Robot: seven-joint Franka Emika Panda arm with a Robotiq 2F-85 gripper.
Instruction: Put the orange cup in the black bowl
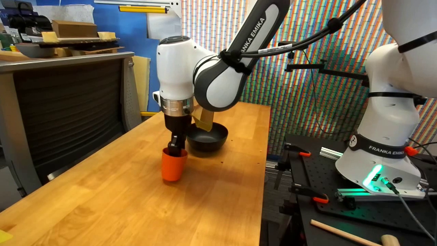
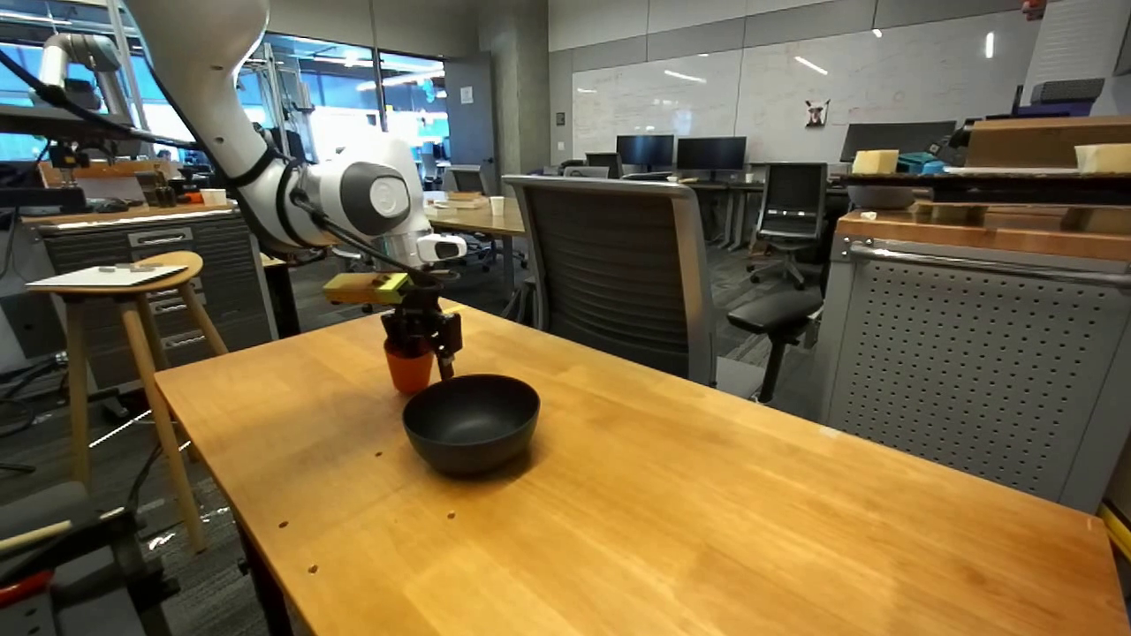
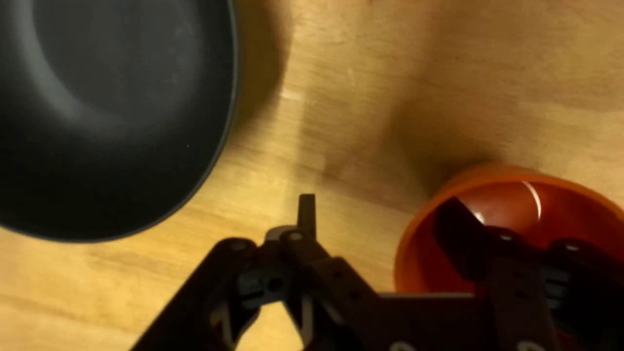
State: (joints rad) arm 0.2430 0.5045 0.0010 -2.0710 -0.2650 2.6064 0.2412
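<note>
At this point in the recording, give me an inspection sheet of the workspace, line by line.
Surface: wooden table, a few small dark spots.
Job's things: orange cup mouth up, beside the black bowl, not in it.
Clutter: yellow piece on the table, cut off by the frame.
Hand: open, one finger inside the cup, the other outside, on the bowl's side.
Cables: black cables strapped along the arm.
Surroundings: office chair, stool, whiteboard.

In an exterior view, "FRANKA EMIKA" can be read on the black band (image 1: pixel 378 149) of the robot's base (image 1: pixel 389 168) and, its first letters covered by cables (image 1: pixel 309 40), on the forearm (image 1: pixel 253 37).
</note>
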